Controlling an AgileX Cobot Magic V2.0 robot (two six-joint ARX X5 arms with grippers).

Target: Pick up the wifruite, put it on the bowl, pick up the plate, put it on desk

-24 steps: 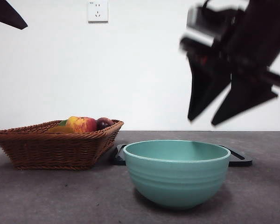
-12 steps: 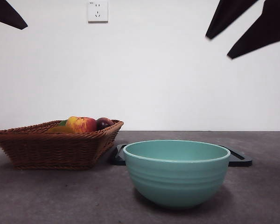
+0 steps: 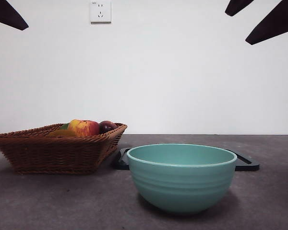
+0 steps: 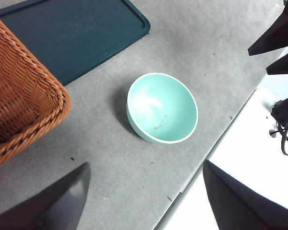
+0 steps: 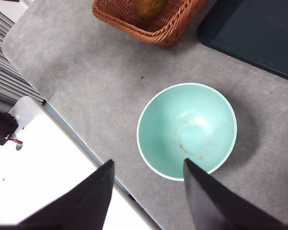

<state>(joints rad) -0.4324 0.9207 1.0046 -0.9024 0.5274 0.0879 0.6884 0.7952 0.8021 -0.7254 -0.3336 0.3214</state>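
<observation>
The mint-green bowl stands empty on the grey desk; both wrist views look down into it. A brown oval fruit, the wifruite, lies in the wicker basket. In the front view only a sliver of it shows beside the apple. My right gripper hangs open high above the bowl's right side, holding nothing. My left gripper is open and empty, high up, a black tip at the top corner. The plate is the flat black tray behind the bowl.
A glossy black tray lies flat behind the bowl, next to the basket. A dark plum sits in the basket. The desk's front edge runs close to the bowl.
The right gripper has risen from just above the bowl's right side up to the top right corner, jaws open throughout. Bowl, basket and left arm have not moved.
</observation>
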